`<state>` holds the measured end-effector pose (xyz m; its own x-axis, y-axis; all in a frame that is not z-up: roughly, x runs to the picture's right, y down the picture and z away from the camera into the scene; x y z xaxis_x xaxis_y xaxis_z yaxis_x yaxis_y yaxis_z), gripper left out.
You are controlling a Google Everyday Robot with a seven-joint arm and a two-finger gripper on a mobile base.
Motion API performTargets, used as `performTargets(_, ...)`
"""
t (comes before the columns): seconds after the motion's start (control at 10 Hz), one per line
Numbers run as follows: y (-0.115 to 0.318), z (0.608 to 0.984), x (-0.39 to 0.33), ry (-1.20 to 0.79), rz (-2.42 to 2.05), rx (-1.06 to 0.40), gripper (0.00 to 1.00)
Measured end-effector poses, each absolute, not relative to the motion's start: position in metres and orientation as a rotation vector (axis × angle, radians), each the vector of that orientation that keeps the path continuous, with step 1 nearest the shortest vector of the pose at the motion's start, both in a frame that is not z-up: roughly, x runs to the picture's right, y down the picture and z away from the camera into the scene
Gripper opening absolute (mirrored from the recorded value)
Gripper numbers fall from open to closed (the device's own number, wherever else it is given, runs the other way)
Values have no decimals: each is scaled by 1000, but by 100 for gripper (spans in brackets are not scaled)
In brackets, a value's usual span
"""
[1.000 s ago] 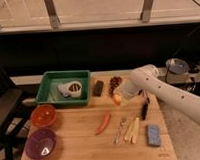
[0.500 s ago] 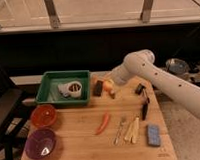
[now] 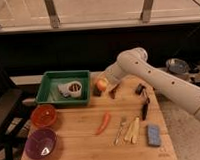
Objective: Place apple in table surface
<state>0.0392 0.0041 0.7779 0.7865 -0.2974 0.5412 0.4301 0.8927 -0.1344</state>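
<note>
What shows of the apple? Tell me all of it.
The apple is small, round, yellow-orange with a reddish blush, smooth-looking and whole. It is at the tip of the white arm, against the claw, well above the far part of the light-wood table surface, just right of the green tray. A dark block lies close at its lower left. It does not rest on the wood.

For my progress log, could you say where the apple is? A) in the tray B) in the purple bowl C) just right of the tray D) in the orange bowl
C: the apple is just right of the tray, with the tool right beside it.
</note>
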Motion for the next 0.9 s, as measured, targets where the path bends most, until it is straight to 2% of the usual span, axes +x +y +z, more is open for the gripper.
performTargets(0.6,7,779,36,-546,-400,-265,0)
performTargets(0.9,30,797,21,-589,-377,-289,0)
